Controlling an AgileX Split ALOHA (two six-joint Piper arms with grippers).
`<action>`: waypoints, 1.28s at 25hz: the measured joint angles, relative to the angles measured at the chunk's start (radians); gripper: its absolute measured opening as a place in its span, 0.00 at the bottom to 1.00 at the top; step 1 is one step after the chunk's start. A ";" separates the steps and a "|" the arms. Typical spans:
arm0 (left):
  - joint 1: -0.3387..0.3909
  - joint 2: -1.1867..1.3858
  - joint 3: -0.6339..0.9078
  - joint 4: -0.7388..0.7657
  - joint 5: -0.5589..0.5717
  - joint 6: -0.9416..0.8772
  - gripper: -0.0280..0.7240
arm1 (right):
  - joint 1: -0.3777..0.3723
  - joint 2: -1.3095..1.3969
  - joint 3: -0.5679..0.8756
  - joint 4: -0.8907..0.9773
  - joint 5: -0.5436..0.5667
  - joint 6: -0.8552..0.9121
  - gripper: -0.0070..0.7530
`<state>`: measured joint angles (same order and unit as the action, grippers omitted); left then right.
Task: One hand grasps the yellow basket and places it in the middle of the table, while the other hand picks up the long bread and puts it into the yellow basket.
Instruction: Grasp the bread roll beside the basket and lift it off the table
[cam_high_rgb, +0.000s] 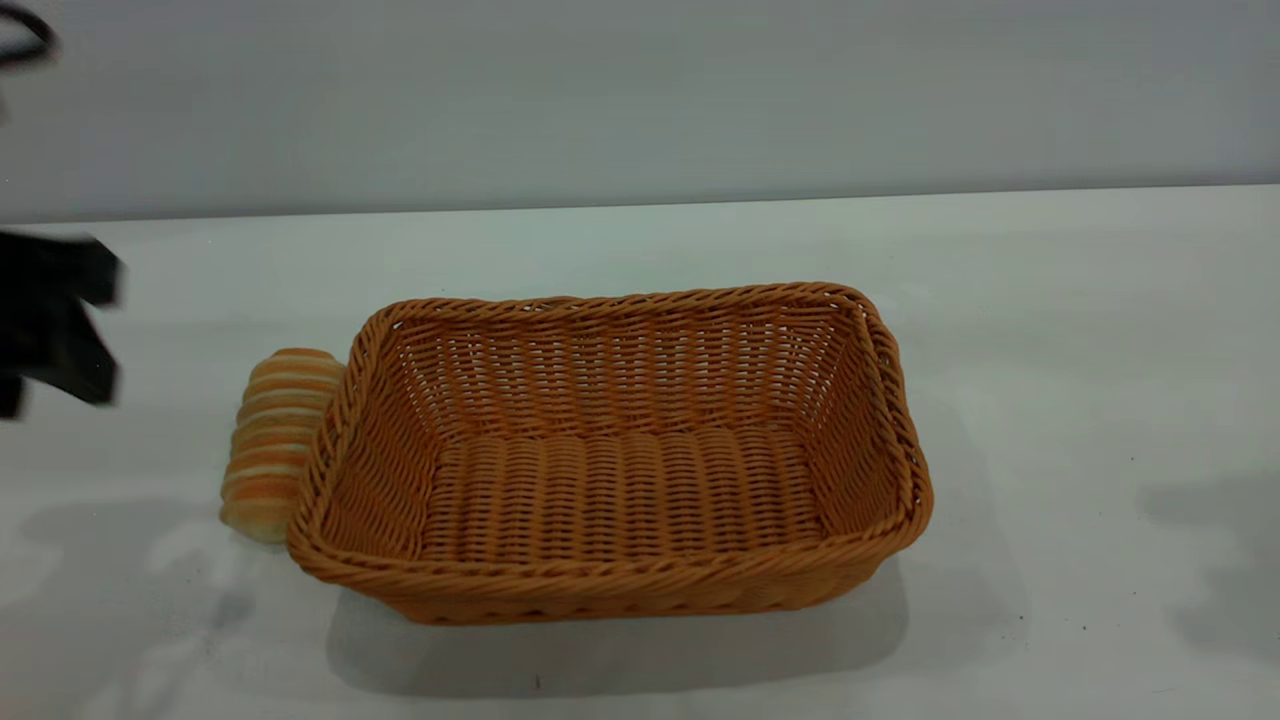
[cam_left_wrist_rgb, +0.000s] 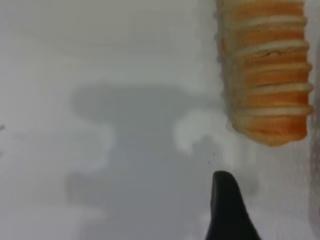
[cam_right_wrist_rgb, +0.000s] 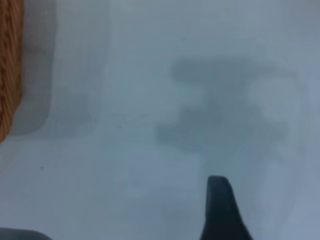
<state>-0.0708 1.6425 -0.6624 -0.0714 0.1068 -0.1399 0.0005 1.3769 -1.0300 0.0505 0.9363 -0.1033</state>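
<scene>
Basket: the large rectangular orange-tan woven wicker basket (cam_high_rgb: 610, 455) stands upright on the table, about in the middle of the exterior view. Its sloped open-weave sides and braided rim are in full view, and its inside holds nothing. In the right wrist view only a strip of its wall (cam_right_wrist_rgb: 10, 65) shows at the edge.

Bread: the small long bread roll with orange-brown and cream crosswise stripes (cam_high_rgb: 272, 440) lies on the table outside the basket, against the basket's left short side. It seems to touch the rim there. In the left wrist view one rounded end of it (cam_left_wrist_rgb: 265, 70) is seen from above.

Table: the broad white flat tabletop (cam_high_rgb: 1080, 400) carries both things; soft grey shadows lie on it to the left of the bread and at the far right.

Left gripper: the black left gripper (cam_high_rgb: 55, 325) hangs blurred at the left edge of the exterior view, well apart from the bread and above the table. Its fingers seem to stand spread apart, with nothing between them. In the left wrist view only one tapered black fingertip (cam_left_wrist_rgb: 227, 207) shows, near the end of the bread but not touching it.

Right gripper: the exterior view does not show it. The right wrist view gives two dark fingertips (cam_right_wrist_rgb: 222, 210) over bare table, apart from the basket; it is spread open.
</scene>
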 joint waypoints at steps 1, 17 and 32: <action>-0.011 0.046 -0.015 -0.002 -0.011 0.005 0.67 | 0.000 0.000 0.000 0.004 0.001 -0.001 0.69; -0.064 0.499 -0.296 -0.007 -0.071 0.176 0.61 | 0.000 0.000 0.000 0.013 0.002 -0.008 0.69; -0.062 0.224 -0.304 -0.009 0.036 0.201 0.11 | 0.000 0.000 0.000 0.013 0.002 -0.009 0.69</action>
<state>-0.1324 1.8662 -0.9662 -0.0809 0.1427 0.0612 0.0005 1.3769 -1.0300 0.0636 0.9380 -0.1120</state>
